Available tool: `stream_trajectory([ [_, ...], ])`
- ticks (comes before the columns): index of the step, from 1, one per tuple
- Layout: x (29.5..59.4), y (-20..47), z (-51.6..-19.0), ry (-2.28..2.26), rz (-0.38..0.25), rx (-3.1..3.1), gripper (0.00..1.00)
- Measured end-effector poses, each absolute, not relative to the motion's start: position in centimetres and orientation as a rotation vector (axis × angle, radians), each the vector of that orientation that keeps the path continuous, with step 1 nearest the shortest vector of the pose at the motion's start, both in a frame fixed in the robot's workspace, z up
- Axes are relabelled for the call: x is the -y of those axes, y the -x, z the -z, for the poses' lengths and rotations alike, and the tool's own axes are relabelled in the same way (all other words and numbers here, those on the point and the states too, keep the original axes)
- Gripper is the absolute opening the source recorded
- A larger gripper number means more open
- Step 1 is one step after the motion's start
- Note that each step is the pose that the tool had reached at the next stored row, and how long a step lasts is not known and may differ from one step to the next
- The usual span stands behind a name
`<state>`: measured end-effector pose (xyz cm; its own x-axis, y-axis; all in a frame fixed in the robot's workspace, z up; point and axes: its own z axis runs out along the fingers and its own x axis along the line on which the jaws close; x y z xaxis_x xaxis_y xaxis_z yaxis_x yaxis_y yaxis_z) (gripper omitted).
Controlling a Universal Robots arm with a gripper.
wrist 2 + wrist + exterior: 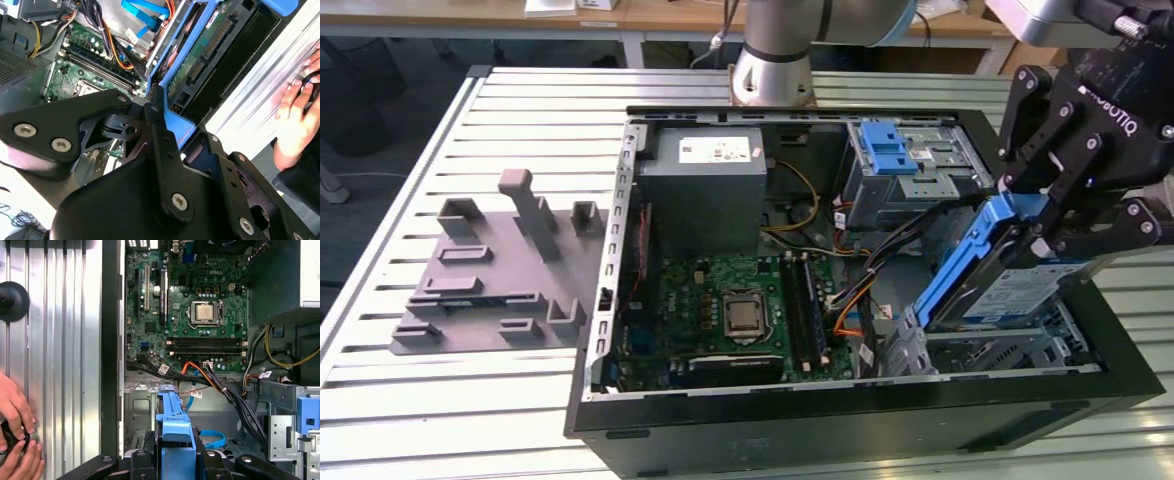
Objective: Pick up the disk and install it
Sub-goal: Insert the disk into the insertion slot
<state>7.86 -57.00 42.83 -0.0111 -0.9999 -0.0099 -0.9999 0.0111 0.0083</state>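
My gripper is shut on the disk, a silver drive with a blue-and-white label in a blue plastic carrier. The disk hangs steeply tilted, its lower end dipping into the metal bay at the near corner of the open computer case, at the exterior view's right. In the second wrist view the black fingers clamp the carrier's blue edge, and the disk shows its green circuit board. In the first wrist view the blue carrier rises between the fingers of my gripper.
Inside the case lie the green motherboard, a grey box with a white sticker, a grey cage with a blue latch and loose cables. A grey moulded fixture sits on the slatted table. A person's hands rest beside the case.
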Motion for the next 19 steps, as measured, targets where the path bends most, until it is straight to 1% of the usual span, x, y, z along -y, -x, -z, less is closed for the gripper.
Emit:
stream_trajectory([
  [19, 57.02, -7.86, -41.93, 2.208, -0.020, -2.233, 0.36],
])
